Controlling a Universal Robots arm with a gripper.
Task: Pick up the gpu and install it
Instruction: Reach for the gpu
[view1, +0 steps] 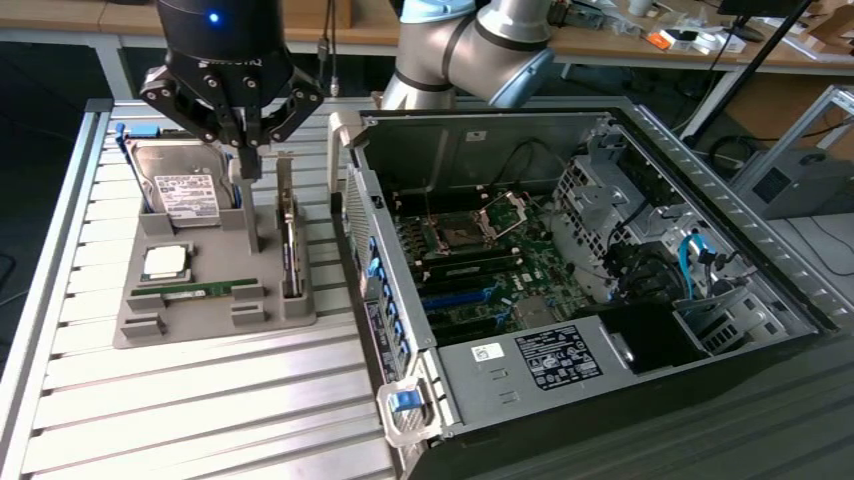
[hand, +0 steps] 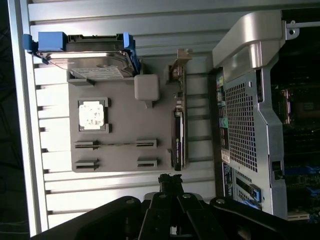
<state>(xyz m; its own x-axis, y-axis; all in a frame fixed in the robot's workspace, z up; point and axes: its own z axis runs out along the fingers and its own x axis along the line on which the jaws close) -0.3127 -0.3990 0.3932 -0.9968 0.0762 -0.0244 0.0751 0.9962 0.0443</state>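
While the grey holder (view1: 194, 312) sits on the slatted bench (view1: 200, 410) at the exterior view's left, it carries a hard drive (view1: 180, 190) standing in its rear slot. A processor chip (view1: 164, 262) lies flat in front of the drive, and a narrow green memory stick (view1: 200, 289) lies lower in the frame. Just right of the hard drive, in the upper left of the frame, the pincer (view1: 247, 158) hangs over the holder, its fingers pressed together with nothing between them. Right of it the gpu (view1: 288, 250) stands on edge in the holder's right-hand slot, its silver bracket at the far end, near the pincer's tips; I cannot tell whether they touch. In the wrist view the pincer (hand: 170, 181) is in line with the gpu (hand: 178, 140). Further right in the exterior view lies the open computer case (view1: 501, 130), its motherboard (view1: 467, 262) exposed.
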